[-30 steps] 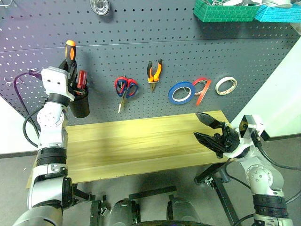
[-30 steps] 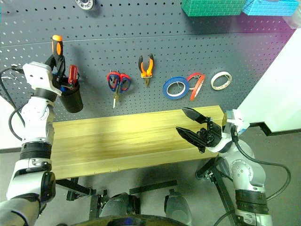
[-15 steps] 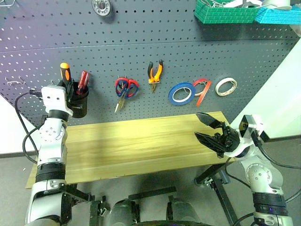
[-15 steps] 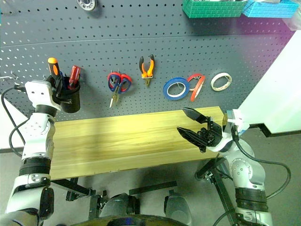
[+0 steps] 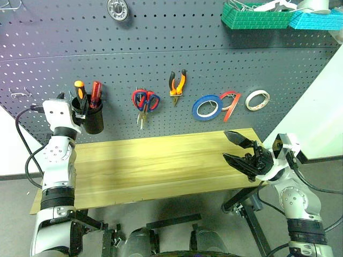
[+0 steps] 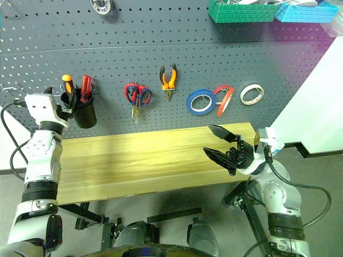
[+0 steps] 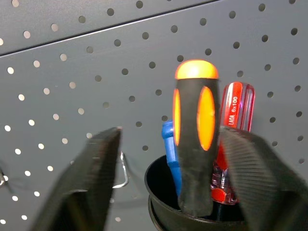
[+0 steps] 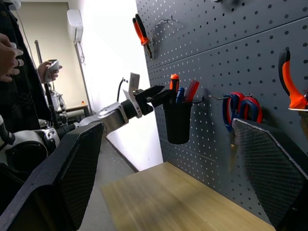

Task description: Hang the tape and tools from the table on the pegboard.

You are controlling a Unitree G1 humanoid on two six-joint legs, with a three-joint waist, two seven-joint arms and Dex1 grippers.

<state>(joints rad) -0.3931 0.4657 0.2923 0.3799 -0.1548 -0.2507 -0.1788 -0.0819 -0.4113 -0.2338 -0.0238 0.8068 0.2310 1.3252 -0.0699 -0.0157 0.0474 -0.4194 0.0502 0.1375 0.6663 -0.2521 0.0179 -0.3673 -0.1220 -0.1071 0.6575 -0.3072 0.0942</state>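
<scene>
Presently your left gripper (image 7: 166, 187) sits up at the black round cup (image 5: 93, 119) hung on the large dark grey pegboard (image 5: 161, 59), its two black fingers spread wide with one on each side of the slim screwdriver with the orange-and-black handle (image 7: 195, 139); neither finger touches the handle. That screwdriver stands upright in the cup, with a blue-handled screwdriver (image 7: 169, 149) behind it and a clear red-handled screwdriver (image 7: 233, 130) just beside it. Your right gripper (image 5: 238, 150) hangs above the right end of the long table of light yellowish wood planks (image 5: 155, 160), fingers wide apart, nothing between them. Along the pegboard, going right from the cup: red-and-blue-handled scissors (image 5: 144, 101) hanging point down from a hook, then the small orange-and-black-handled pliers (image 5: 177, 83) hanging nose down, then a blue ring of tape (image 5: 206, 106), the thin bright red ring of tape (image 5: 230, 101) just beside it and tilted edge-on, and a cream-white ring of tape (image 5: 257, 98) a little apart. A round metal part (image 5: 117, 8) hangs high on the board, and a green basket (image 5: 254, 13) and a light blue basket (image 5: 316, 17) hang at its upper right. In the right wrist view, a person's hands (image 8: 9, 57) show at the far side of the room, one holding a small controller.
</scene>
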